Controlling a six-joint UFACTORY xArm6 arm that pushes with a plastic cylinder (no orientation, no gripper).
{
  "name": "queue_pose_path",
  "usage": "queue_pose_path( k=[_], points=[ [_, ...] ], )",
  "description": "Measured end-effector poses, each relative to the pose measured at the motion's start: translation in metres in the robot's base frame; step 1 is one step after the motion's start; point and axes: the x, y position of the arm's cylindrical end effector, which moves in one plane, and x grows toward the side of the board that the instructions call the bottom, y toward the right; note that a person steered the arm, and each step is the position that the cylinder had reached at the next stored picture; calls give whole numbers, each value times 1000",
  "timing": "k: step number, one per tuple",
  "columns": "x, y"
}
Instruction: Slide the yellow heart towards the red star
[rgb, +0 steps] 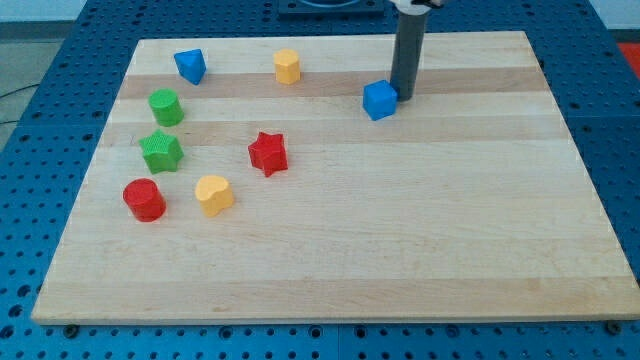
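The yellow heart (214, 194) lies on the wooden board at the view's lower left. The red star (268, 153) sits a short way up and to the right of it, with a small gap between them. My tip (405, 96) rests on the board near the view's top, just right of and touching or almost touching the blue cube (380, 100). The tip is far to the right of and above the heart and the star.
A red cylinder (144, 200) lies left of the heart. A green star (161, 151) and a green cylinder (165, 106) stand above it. A blue block (190, 66) and a yellow hexagonal block (287, 66) sit near the top edge.
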Motion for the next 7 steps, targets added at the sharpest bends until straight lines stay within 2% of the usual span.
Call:
queue_pose_path(
  k=[2, 3, 4, 6, 7],
  points=[
    [25, -7],
    [30, -44],
    [55, -56],
    [159, -120],
    [225, -130]
  ],
)
